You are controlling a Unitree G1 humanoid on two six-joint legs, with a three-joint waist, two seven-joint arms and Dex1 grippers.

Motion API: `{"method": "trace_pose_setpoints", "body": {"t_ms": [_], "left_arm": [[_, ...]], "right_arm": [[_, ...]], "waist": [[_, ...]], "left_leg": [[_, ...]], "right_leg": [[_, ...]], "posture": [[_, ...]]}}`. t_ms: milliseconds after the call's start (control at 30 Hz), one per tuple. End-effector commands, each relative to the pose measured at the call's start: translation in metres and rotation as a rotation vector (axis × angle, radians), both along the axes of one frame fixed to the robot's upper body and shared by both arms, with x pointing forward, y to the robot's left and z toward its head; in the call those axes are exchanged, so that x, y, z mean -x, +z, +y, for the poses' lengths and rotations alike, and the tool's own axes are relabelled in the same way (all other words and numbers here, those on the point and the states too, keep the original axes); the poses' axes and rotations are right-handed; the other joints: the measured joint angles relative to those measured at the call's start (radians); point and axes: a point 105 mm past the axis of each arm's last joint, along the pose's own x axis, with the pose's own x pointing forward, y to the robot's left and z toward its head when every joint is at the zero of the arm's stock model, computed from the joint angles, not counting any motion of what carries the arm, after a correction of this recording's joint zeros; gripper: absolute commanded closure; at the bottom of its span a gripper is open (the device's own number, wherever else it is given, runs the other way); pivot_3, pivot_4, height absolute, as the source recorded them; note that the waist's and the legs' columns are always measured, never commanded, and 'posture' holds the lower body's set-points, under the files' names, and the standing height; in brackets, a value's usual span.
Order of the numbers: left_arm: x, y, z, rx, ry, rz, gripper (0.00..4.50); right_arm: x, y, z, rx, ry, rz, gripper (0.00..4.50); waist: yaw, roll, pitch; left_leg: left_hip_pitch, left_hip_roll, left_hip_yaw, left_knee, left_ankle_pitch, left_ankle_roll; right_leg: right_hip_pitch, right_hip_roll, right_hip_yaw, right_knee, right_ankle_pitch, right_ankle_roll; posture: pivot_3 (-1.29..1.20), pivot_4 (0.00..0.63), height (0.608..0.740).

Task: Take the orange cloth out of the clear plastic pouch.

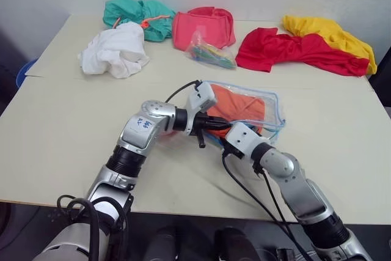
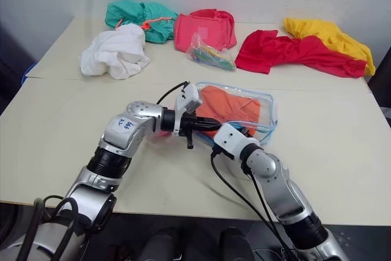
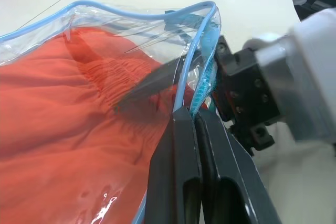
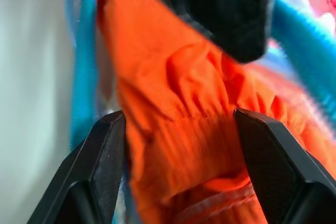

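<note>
Left tool [image 3: 197,121] pinches blue rim of clear plastic pouch [image 1: 273,109] on table [image 1: 55,126], holding mouth open. Right tool [image 4: 178,129] spread, straddling orange cloth [image 4: 173,93] inside pouch. Step: grasp. Next: clamp on fold, pull out.

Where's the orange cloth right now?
The orange cloth lies inside the clear plastic pouch at mid-table, in front of the red cloth, with both grippers at the pouch's opening.

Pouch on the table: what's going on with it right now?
The left pincer is shut on the blue-trimmed edge of the pouch, holding its mouth up. The right pincer stands open at the mouth, its fingers either side of a fold of the orange cloth, which is still inside.
</note>
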Motion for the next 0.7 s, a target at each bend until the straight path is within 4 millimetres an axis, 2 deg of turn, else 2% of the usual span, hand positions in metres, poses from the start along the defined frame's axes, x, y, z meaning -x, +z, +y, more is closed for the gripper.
{"method": "trace_pose_setpoints", "body": {"t_ms": [33, 67, 167, 433, 467, 600, 667, 700], "left_arm": [[0.002, 0.013, -0.005, 0.041, -0.023, -0.018, 4.50], [0.002, 0.013, -0.005, 0.043, -0.022, -0.016, 4.50], [0.001, 0.013, -0.005, 0.046, -0.017, -0.009, 4.50], [-0.001, 0.016, -0.007, 0.091, 0.008, 0.038, 4.50], [-0.001, 0.017, -0.007, 0.098, 0.011, 0.049, 4.50], [-0.004, 0.020, -0.005, 0.134, 0.043, 0.103, 4.50], [-0.009, 0.023, -0.002, 0.159, 0.091, 0.140, 4.50], [-0.012, 0.025, -0.001, 0.178, 0.113, 0.145, 4.50]], "right_arm": [[-0.006, -0.006, -0.002, 0.018, -0.017, 0.003, 1.22], [-0.007, -0.011, -0.002, 0.025, -0.016, 0.027, 1.22], [-0.007, -0.021, -0.003, 0.022, -0.014, 0.089, 1.79], [-0.021, -0.010, -0.011, 0.025, -0.023, 0.086, 4.34], [-0.021, -0.008, -0.013, 0.026, -0.019, 0.084, 4.47], [-0.013, 0.002, -0.009, 0.024, 0.098, 0.095, 4.47], [0.007, 0.016, 0.009, -0.077, 0.296, 0.128, 4.47], [0.030, 0.025, 0.022, -0.111, 0.488, 0.145, 4.47]], "waist": [[0.000, 0.000, 0.000], [0.000, 0.000, 0.000], [0.000, 0.000, -0.001], [0.000, 0.000, -0.001], [-0.001, 0.000, -0.001], [0.001, 0.000, -0.001], [0.001, 0.000, -0.001], [0.001, 0.000, -0.001]], "left_leg": [[0.000, 0.000, 0.000, 0.000, 0.000, 0.000], [0.000, 0.000, 0.000, 0.000, 0.000, 0.000], [0.000, 0.000, 0.000, 0.000, 0.000, 0.000], [0.000, 0.000, 0.000, 0.002, 0.000, 0.000], [0.000, 0.000, 0.000, 0.002, 0.000, 0.000], [0.000, -0.001, 0.000, 0.002, 0.000, 0.000], [0.000, -0.001, 0.000, 0.002, 0.000, 0.001], [0.000, -0.001, 0.000, 0.001, 0.000, 0.001]], "right_leg": [[0.000, 0.000, 0.000, 0.000, 0.000, 0.000], [0.000, 0.000, 0.000, 0.000, 0.000, 0.000], [0.000, 0.000, 0.000, 0.000, 0.000, 0.000], [0.000, 0.000, 0.000, 0.001, 0.000, 0.000], [0.000, 0.000, 0.000, 0.001, 0.000, 0.000], [0.000, 0.000, 0.000, 0.002, 0.000, 0.000], [0.000, 0.000, 0.000, 0.002, 0.000, 0.000], [0.000, 0.000, 0.000, 0.001, 0.000, 0.000]], "posture": [[0.00, 0.150, 0.740], [0.00, 0.150, 0.740], [0.00, 0.150, 0.740], [0.00, 0.150, 0.740], [0.00, 0.150, 0.740], [0.00, 0.150, 0.740], [0.00, 0.150, 0.740], [0.00, 0.150, 0.740]]}}
